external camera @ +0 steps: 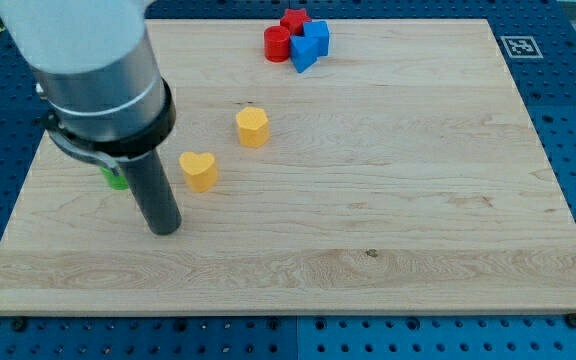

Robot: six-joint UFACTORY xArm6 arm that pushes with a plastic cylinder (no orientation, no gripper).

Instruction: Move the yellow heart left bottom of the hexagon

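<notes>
Tip: my tip (166, 229) rests on the wooden board (388, 200), just left and below the yellow heart (198, 171); it is a bare rod with nothing to open or close.
Green block (116, 180): mostly hidden behind the rod.
Heart: already lower-left of the yellow hexagon (252, 127), near but apart, so I judge little pushing remains.
Far top: red blocks (284, 36) and blue blocks (310, 44) are clustered, out of my way.

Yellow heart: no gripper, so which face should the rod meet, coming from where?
The yellow heart already sits lower-left of the yellow hexagon, with my tip just lower-left of it. Any further nudge toward the view's bottom-left should probably meet its upper-right side, centred so it doesn't spin, approaching through the gap between the two blocks.
</notes>
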